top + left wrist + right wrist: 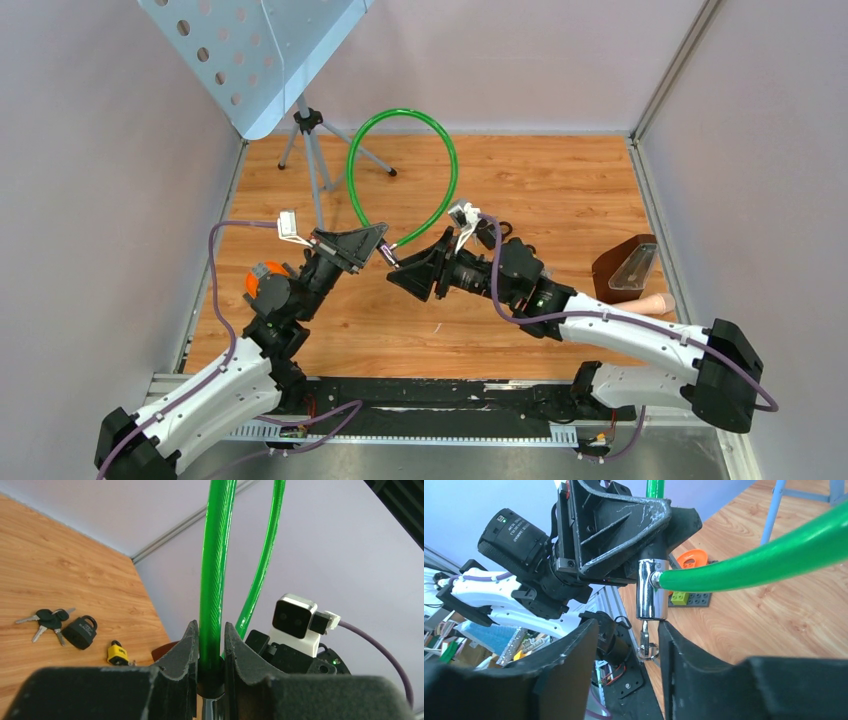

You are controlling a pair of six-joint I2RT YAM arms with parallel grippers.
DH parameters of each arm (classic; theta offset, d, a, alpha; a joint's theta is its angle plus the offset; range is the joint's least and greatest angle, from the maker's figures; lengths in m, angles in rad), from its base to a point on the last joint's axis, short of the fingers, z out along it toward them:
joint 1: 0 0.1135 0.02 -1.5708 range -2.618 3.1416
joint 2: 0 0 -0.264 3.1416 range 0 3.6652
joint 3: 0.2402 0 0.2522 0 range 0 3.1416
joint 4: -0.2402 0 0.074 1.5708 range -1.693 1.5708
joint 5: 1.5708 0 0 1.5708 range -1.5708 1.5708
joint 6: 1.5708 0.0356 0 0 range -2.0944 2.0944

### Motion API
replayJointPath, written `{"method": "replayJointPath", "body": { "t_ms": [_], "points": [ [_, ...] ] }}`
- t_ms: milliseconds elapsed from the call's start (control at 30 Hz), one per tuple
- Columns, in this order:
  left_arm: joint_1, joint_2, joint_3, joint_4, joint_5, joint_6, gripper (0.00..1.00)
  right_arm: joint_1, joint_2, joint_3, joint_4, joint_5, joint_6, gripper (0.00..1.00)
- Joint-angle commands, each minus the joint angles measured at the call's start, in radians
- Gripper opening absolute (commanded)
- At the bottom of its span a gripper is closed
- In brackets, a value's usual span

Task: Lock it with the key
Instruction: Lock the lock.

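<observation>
**Step in hand: grasping the key.** The left gripper (pixel 210 632) has its jaws clamped on the green cable (pixel 215 570), just above the chrome barrel (pixel 647 587). The key (pixel 646 641) projects from the barrel's far end, between the parted, empty jaws of the right gripper (pixel 626 635) and nearer one finger. The next move probably calls for closing on the key and twisting the wrist. Both arms reach forward and inward, their tips nearly meeting.

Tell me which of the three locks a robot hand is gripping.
The green cable lock, clamped in the left gripper; the black padlock and yellow padlock lie loose on the table.
</observation>
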Motion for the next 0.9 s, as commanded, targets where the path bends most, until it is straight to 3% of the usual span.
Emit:
{"method": "replayJointPath", "body": {
  "t_ms": [0,67,533,867],
  "points": [
    [0.001,-0.001,0.041,0.06,0.0,0.002,0.0,-0.002,0.031,0.081,-0.021,0.012,-0.01,0.41],
    [0.001,-0.002,0.049,0.035,-0.001,0.008,0.0,-0.001,0.032,0.085,-0.03,0.013,-0.008,0.37],
    [0.002,-0.016,0.048,0.024,-0.01,0.011,0.0,-0.001,0.05,0.078,-0.092,0.052,-0.018,0.34],
    [0.002,-0.019,0.045,0.025,-0.018,0.013,0.0,-0.001,0.07,0.075,-0.119,0.115,-0.006,0.16]
  ]
}}
